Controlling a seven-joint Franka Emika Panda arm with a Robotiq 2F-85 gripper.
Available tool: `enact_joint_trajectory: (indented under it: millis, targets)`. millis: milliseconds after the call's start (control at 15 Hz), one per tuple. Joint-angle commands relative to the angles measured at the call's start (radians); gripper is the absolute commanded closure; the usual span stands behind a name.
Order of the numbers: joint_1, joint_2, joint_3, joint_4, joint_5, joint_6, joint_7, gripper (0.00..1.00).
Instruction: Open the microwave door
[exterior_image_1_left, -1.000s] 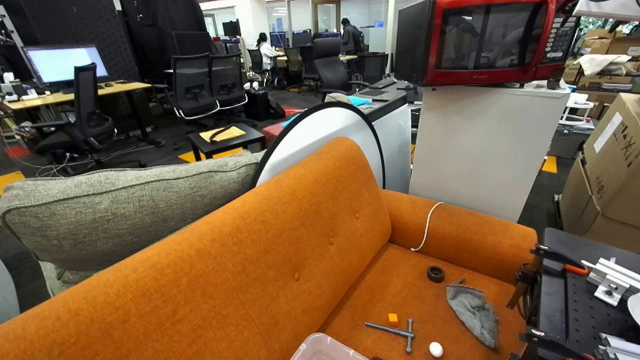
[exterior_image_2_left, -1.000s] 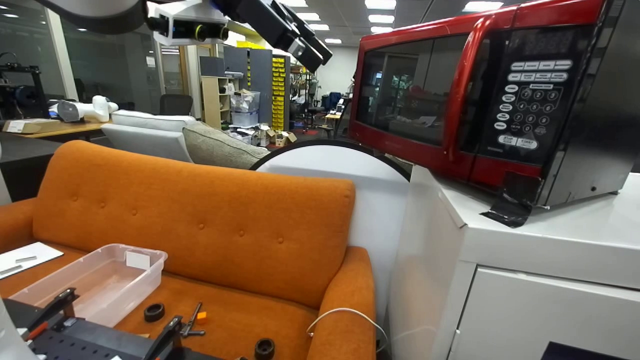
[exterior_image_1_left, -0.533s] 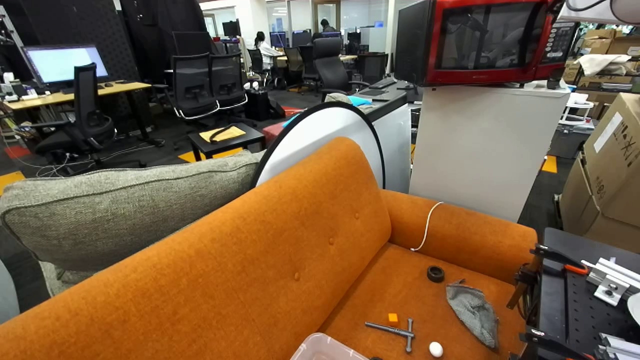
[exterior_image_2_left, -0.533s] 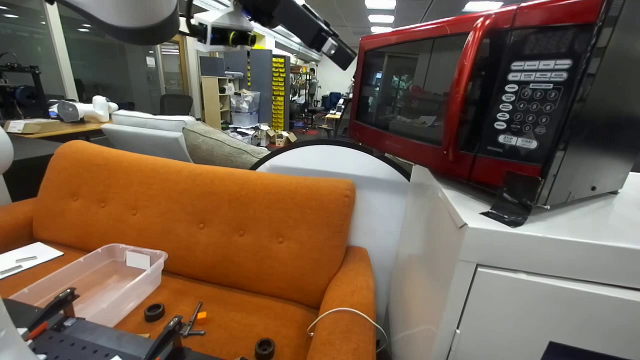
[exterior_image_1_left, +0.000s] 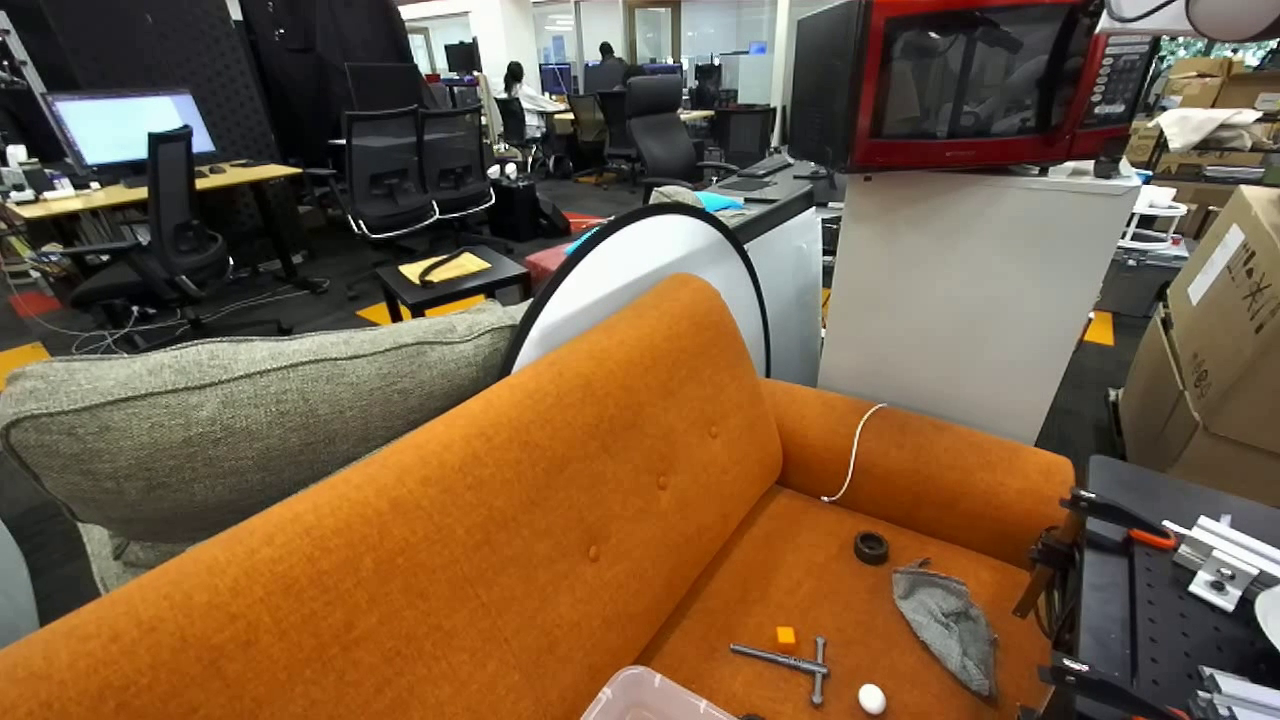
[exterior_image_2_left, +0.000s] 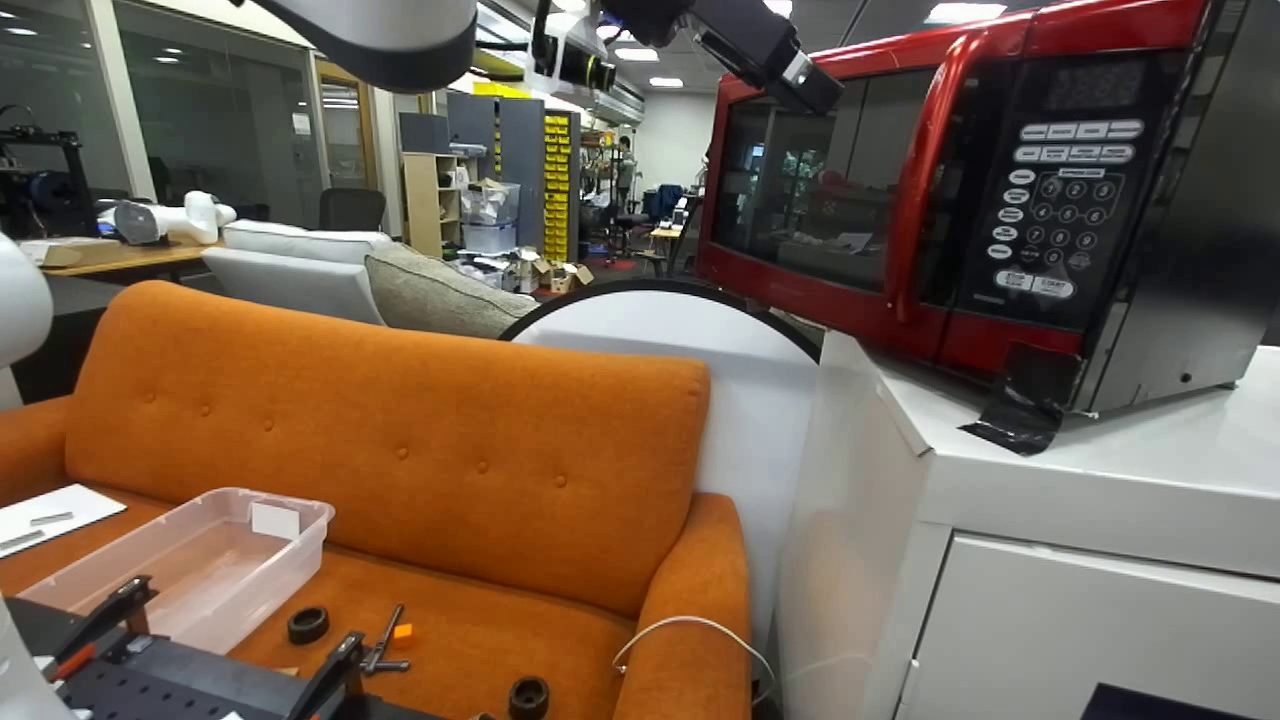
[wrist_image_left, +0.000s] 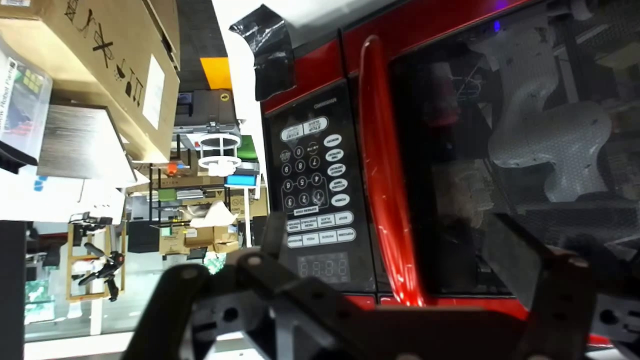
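arm (exterior_image_2_left: 385, 45) up high, claw (wrist_image_left: 390, 235) spread wide
parts of the white arm show in both exterior views, cut by the top edge, with a rounded section (exterior_image_2_left: 20, 300) at the left edge of an exterior view. from the top there, the dark claw slants down to the right, tips lowest. in the wrist view its two fingers (wrist_image_left: 515, 262) stand well apart (the one on that view's right shows more of its flat inner face).
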Motion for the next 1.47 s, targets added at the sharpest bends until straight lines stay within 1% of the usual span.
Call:
enact_joint_trajectory:
  millis: [0,467,533,667,867,1000,1067,1200,1267,1333,1400]
  targets:
    - [0.0,0.0,0.002,0.001,0.0,0.0,0.0,0.0]
    - [0.0,-0.004,0.006,0.001,0.0,0.0,0.0,0.0]
    - [0.007,0.0,-0.003,-0.005,-0.001,0.011,-0.012,0.0]
    - [0.042,0.018,-0.043,-0.019,0.007,0.034,-0.066,0.0]
    - [0.1,0.066,-0.125,-0.026,0.023,0.065,-0.188,0.0]
    - [0.183,0.115,-0.217,-0.015,0.061,0.078,-0.316,0.0]
    - [0.204,0.129,-0.246,-0.011,0.075,0.093,-0.356,0.0]
    - [0.221,0.155,-0.277,0.002,0.083,0.154,-0.386,0.0]
    - [0.21,0.171,-0.274,0.016,0.074,0.188,-0.378,0.0]
    - [0.169,0.183,-0.249,0.036,0.048,0.214,-0.342,0.0]
    - [0.191,0.146,-0.257,-0.001,0.066,0.163,-0.348,0.0]
